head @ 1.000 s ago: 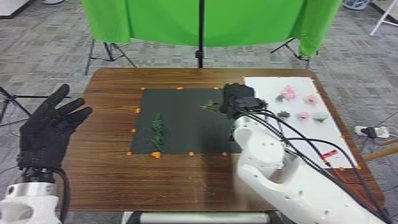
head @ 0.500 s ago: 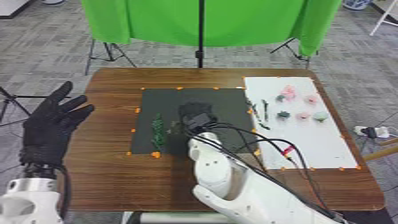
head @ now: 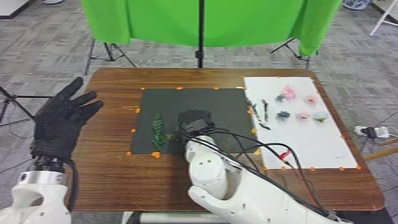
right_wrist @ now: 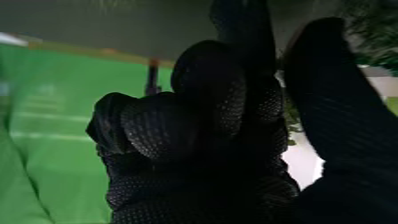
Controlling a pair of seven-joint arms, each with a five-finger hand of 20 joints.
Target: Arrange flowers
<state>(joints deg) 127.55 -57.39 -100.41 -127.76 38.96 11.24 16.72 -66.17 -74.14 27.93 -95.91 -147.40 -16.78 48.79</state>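
Currently: right hand (head: 195,119), thumb and fingers apparently pinching a green sprig (right_wrist: 293,122); left hand (head: 67,117), spread. Handling: lower gently, release flat, clear of leafy stem (head: 158,131), 8 o'clock on dark mat (head: 178,100). Wrist view: sprig beside thumb. Head view: pink flower (head: 289,92), 2 o'clock from right hand.

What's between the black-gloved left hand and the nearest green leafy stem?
In the head view: brown wooden table, orange markers, then the dark rectangular mat.
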